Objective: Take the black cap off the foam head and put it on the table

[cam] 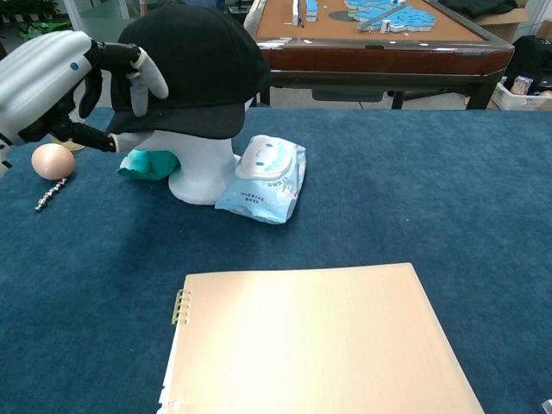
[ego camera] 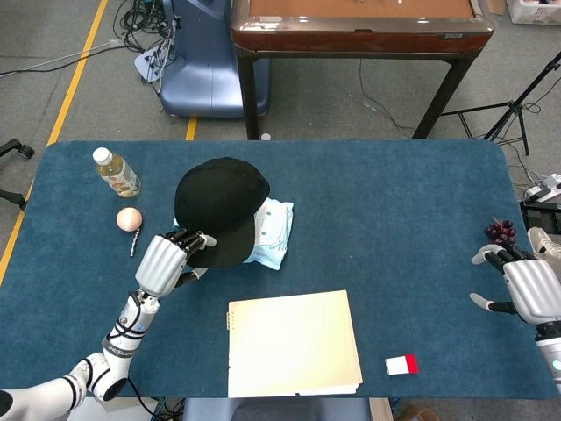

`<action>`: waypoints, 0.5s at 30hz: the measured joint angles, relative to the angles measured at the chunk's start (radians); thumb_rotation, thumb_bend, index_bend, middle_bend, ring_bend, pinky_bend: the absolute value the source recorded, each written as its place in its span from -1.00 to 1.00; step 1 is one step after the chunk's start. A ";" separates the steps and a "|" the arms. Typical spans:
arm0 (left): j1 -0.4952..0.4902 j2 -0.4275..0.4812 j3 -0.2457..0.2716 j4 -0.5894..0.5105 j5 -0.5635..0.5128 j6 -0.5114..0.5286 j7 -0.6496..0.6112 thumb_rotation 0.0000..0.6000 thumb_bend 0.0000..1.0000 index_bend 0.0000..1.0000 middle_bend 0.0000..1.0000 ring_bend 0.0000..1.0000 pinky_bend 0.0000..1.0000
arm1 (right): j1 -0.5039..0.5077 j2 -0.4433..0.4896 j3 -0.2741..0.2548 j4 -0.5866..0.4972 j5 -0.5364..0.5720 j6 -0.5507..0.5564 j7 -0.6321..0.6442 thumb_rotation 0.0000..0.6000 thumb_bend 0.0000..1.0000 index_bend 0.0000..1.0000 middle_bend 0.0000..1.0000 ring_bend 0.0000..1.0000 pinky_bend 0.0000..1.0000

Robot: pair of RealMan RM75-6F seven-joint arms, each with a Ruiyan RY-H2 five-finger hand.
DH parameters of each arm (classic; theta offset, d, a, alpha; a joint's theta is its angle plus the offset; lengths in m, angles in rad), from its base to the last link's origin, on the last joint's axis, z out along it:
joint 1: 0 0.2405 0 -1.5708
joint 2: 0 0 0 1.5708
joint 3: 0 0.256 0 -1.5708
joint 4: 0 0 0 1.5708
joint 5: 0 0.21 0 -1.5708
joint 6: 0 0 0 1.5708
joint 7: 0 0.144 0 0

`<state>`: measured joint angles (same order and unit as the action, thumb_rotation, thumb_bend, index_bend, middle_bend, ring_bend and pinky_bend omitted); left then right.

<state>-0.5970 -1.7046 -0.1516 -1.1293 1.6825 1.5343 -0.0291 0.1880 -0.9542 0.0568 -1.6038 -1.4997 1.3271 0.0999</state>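
Chest view: black cap still on the white foam head, brim facing the left hand. Fingers curl over the top of the brim, thumb reaches under it — brim pinched, cap not lifted off. Head view shows the same hand at the cap's near-left edge, arm running down to the lower left corner.

Right hand sits at the table's far right edge, fingers spread apart, holding nothing, well apart from the cap. Dark grape bunch just beyond its fingertips.

Around the head: blue-white wipes pack leaning against its base on the right, teal object just beside the base on the left — can't tell what it is. Peach-coloured ball and a small beaded chain further left, drink bottle standing near the far left corner. Spiral notepad near the front edge, small red-and-white card to its right.
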 measured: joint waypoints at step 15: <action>-0.021 -0.022 -0.016 0.068 0.026 0.072 -0.048 1.00 0.04 0.25 0.47 0.16 0.49 | 0.018 -0.016 0.001 0.009 -0.002 -0.022 0.002 1.00 -1.00 -0.20 -0.35 -0.56 -0.27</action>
<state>-0.6182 -1.7265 -0.1677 -1.0609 1.7088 1.6062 -0.0770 0.2060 -0.9705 0.0573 -1.5952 -1.5016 1.3049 0.1024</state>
